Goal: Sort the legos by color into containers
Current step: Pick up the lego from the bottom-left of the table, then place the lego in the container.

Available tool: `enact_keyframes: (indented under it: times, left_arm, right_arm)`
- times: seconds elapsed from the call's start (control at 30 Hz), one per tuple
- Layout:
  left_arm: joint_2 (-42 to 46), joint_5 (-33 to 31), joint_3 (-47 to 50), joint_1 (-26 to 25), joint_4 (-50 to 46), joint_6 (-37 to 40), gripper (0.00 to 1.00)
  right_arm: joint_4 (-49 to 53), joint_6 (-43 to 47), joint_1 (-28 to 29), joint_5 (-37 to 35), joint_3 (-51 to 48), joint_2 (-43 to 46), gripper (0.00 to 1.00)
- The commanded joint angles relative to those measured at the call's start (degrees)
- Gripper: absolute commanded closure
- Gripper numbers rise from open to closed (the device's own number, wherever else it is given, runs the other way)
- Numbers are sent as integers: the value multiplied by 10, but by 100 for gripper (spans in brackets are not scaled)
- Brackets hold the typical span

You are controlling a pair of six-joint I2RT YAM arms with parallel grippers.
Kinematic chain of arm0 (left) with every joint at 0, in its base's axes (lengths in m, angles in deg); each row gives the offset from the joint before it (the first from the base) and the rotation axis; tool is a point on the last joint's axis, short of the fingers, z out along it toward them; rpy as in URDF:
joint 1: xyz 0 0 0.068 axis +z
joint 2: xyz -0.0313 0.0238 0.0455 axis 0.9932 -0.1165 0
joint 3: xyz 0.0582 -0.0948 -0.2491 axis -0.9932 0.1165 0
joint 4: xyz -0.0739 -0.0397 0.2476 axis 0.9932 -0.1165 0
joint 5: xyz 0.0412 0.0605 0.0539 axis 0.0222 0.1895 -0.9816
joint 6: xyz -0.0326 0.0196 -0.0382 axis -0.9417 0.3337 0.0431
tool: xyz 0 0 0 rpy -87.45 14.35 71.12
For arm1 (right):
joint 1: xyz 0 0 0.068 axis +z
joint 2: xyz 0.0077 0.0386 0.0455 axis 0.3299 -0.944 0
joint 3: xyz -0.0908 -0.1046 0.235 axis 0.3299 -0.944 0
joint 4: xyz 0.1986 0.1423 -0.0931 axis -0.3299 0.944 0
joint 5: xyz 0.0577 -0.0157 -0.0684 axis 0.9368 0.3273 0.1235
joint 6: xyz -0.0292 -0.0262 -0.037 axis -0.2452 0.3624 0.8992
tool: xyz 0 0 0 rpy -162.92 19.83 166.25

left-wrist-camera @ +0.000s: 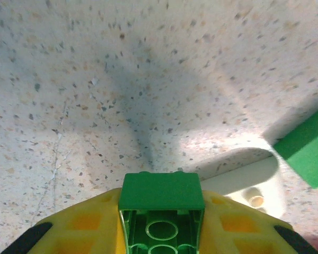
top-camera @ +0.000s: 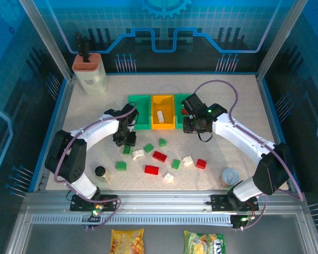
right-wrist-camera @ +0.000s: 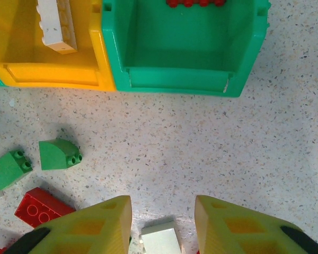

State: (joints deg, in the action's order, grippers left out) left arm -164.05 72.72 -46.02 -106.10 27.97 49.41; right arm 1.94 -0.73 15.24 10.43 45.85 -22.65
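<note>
Green lego point(left-wrist-camera: 161, 194) clamped in left end effector point(top-camera: 125, 139).

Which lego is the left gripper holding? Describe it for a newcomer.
Start at the row of three bins at the table's far middle; the left gripper sits in front of the leftmost green bin. Between its yellow fingers is a green lego, hollow underside facing the wrist camera; the white lego and other green lego lie loose on the table.

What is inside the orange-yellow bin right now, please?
One white brick lies in the orange-yellow bin; the rest of its visible floor is bare. The floor under the brick is covered.
</note>
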Motion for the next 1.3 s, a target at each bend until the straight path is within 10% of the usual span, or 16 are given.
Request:
enact_keyframes:
  times: [0.0,1.27]
  left_arm:
    - [22,15,-47,-3,-21,-15,73]
    - [-303,-53,-441,50,-4,25,77]
  right_arm:
    - [-7,-10,5,-10,-7,17,63]
    - [-89,7,-14,-25,-11,-3,63]
